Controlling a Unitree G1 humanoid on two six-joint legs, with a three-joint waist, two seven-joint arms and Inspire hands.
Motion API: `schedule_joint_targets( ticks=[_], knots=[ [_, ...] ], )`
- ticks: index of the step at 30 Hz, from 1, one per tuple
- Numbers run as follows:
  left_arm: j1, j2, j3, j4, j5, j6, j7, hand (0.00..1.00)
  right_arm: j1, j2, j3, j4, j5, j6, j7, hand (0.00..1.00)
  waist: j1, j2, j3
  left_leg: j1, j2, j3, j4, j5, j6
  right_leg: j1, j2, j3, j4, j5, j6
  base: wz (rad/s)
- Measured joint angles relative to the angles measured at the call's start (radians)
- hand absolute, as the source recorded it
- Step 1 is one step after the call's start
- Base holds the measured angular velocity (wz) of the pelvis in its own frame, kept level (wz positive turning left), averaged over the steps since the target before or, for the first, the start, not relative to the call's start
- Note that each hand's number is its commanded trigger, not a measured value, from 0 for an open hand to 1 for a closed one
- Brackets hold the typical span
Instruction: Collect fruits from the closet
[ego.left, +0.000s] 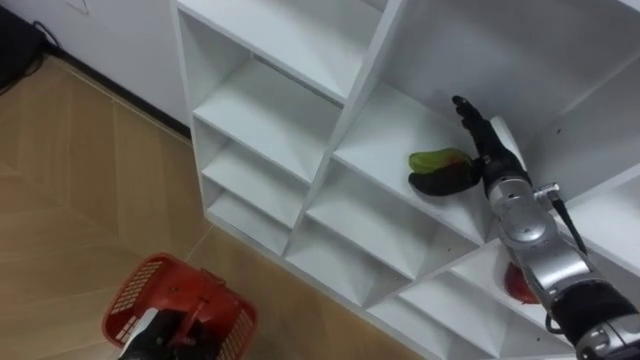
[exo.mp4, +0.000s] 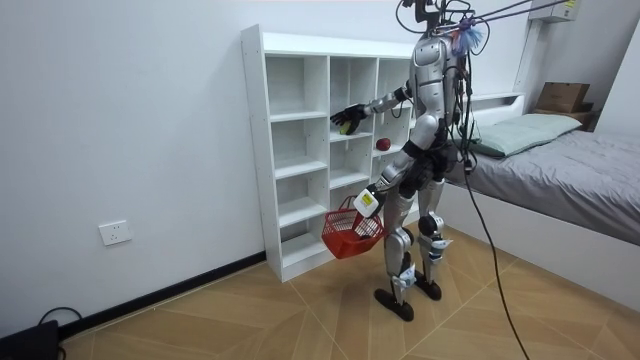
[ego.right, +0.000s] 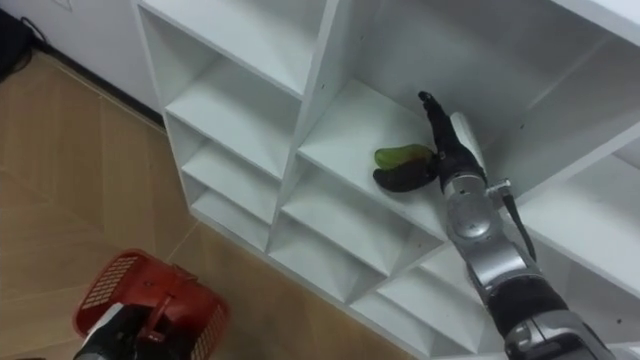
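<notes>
- Stood on a wooden floor (ego.left: 90, 170) facing a white closet (ego.left: 330, 120) of open compartments, set against a white wall (exo.mp4: 130, 120).
- Reached the right hand (ego.left: 492, 152) up into a compartment of the middle column, arm stretched out almost straight.
- Held the hand open at the green fruit (ego.left: 438, 159) there, with dark fingers (ego.left: 440, 183) under and beside it, close over the shelf board; could not tell whether fruit and board touched.
- Carried a red basket (ego.left: 140, 290) low at the left side, with the left hand (ego.left: 150, 335) closed round its handle.
- Caught, in the left eye view, a red fruit (ego.left: 518, 285) lying one shelf lower, partly behind the right forearm.
- Took in, from the room view, the whole stance — upright, both feet on the floor — plus a bed (exo.mp4: 570, 160) at the room view's right and a wall socket (exo.mp4: 117, 233) low at its left.
</notes>
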Motion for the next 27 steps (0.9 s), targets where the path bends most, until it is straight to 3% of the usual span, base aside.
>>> schedule_joint_targets(
  ticks=[4, 11, 27],
  knots=[
    [0.0, -0.002, 0.0, 0.0, 0.0, 0.001, -0.002, 1.0, -0.001, 0.0, -0.006, 0.009, -0.001, 0.001, 0.003, 0.0, 0.0, 0.001, 0.0006, -0.001, -0.001, 0.005, -0.005, 0.003, 0.001, -0.007, -0.002, 0.005, 0.002, 0.0, 0.0, -0.04],
    [-0.005, -0.022, -0.002, 0.005, -0.003, 0.013, -0.012, 1.0, -0.023, 0.0, -0.021, 0.031, -0.015, 0.003, 0.045, 0.0, -0.004, 0.022, 0.0, -0.002, -0.001, 0.007, -0.004, 0.004, 0.001, -0.008, -0.003, 0.004, 0.004, 0.0, 0.0, 0.0],
    [-0.013, -0.024, -0.003, 0.025, -0.006, 0.016, -0.022, 1.0, -0.055, -0.002, -0.02, 0.136, 0.021, 0.002, 0.148, 0.0, -0.003, 0.021, -0.0009, -0.004, -0.003, 0.005, 0.001, 0.009, 0.004, -0.011, -0.009, -0.006, 0.021, 0.0, 0.0, 0.0]
  ],
)
